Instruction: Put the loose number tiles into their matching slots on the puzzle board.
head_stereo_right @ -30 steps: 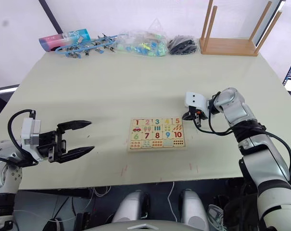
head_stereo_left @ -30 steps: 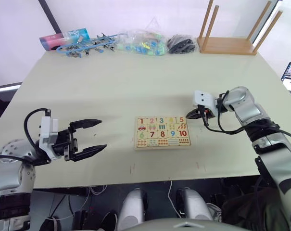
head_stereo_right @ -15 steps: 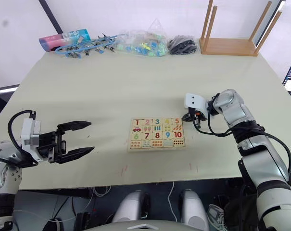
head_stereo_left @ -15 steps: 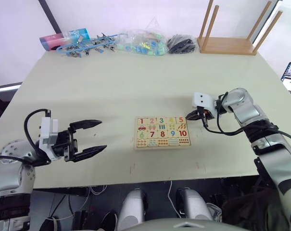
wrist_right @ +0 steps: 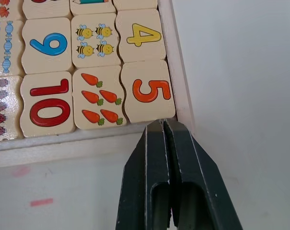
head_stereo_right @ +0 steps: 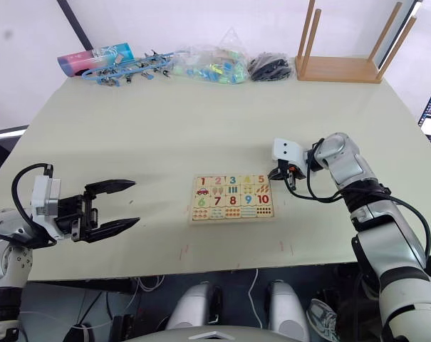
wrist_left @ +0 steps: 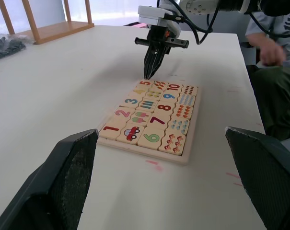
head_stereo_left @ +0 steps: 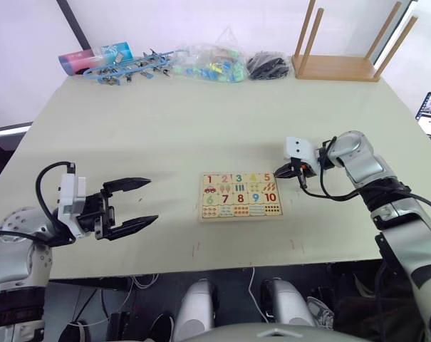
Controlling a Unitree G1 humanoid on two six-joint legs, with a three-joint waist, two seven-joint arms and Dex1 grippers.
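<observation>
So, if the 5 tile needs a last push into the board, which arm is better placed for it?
Probably the right. The right gripper, fingers shut, hangs at the puzzle board's corner beside the 5 tile. The left gripper is open and far off to the board's left.

Number tiles point(head_stereo_left: 239, 179) seated in flat puzzle board point(head_stereo_left: 240, 214)

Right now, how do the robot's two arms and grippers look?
Both arms are silver-grey metal with looped black cables. Each wrist carries a white boxy camera block. The left gripper has two long, black, pointed jaws; the right gripper has the same black tapered pair.
</observation>
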